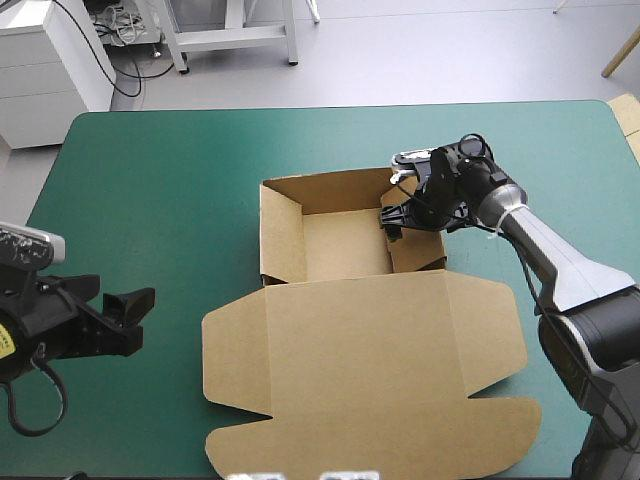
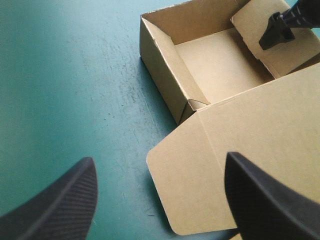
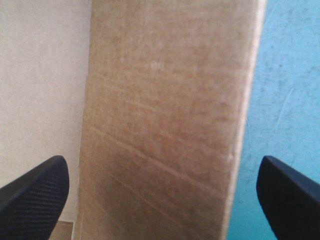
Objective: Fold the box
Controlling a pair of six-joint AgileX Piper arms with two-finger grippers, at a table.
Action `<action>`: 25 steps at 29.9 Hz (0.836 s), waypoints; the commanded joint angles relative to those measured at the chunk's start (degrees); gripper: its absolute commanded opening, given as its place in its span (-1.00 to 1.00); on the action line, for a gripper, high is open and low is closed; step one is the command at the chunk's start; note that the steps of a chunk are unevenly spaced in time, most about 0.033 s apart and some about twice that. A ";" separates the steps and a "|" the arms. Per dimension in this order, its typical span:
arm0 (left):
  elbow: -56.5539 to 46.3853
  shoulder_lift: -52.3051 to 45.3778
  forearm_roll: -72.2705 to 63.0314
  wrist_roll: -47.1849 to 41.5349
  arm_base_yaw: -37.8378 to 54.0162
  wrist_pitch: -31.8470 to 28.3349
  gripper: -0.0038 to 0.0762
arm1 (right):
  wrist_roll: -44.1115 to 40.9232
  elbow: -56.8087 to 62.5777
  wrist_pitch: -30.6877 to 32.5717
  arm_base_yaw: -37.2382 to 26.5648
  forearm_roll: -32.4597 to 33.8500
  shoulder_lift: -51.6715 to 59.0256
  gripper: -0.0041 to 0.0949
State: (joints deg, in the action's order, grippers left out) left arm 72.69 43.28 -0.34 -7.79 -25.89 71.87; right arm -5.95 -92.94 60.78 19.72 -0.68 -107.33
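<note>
**Right gripper straddles the tray's right wall**

The brown box [image 1: 350,350] lies mid-frame in the high view, its tray walls raised at the centre and its lid flat toward the bottom edge. The right gripper [image 1: 398,214], fingers spread wide, stands over the tray's right wall [image 3: 165,125], one finger on either side. The left gripper [image 1: 132,320] hovers at lower left, fingers apart, over the teal-green cover [image 1: 150,180], apart from the box.

The box [image 1: 345,330] is showing plain brown all over, one wall [image 3: 165,125] carrying faint paler slanting lines. The cover [image 1: 150,180] is glowing teal-green, flecked with thin dark scuffs. The left gripper [image 2: 159,156] and the right gripper [image 3: 162,157] are both flashing black fingers [image 2: 60,205] with a fine woven grain, and the right arm [image 1: 560,265] is gleaming silver-grey.
</note>
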 commanded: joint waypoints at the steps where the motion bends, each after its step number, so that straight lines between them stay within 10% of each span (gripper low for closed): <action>1: -0.50 -1.96 -0.25 -0.60 0.05 1.19 0.37 | 0.45 -1.38 0.70 -0.19 -0.01 2.87 0.93; 4: -0.96 -2.72 -0.25 -0.60 0.05 1.19 0.37 | 0.45 -1.38 1.66 -0.19 0.21 2.87 0.63; 10: -1.47 -3.22 -0.36 -0.70 0.05 1.19 0.37 | 0.33 -1.63 2.16 -0.19 0.68 2.53 -0.94; 25: -1.47 -3.22 -0.48 -0.70 0.05 1.19 0.37 | 5.95 -16.94 6.12 -22.11 1.98 2.65 -0.96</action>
State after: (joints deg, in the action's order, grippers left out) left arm 70.03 39.85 -0.34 -7.89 -25.89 71.87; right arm -1.33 -107.14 67.62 3.64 0.57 -107.84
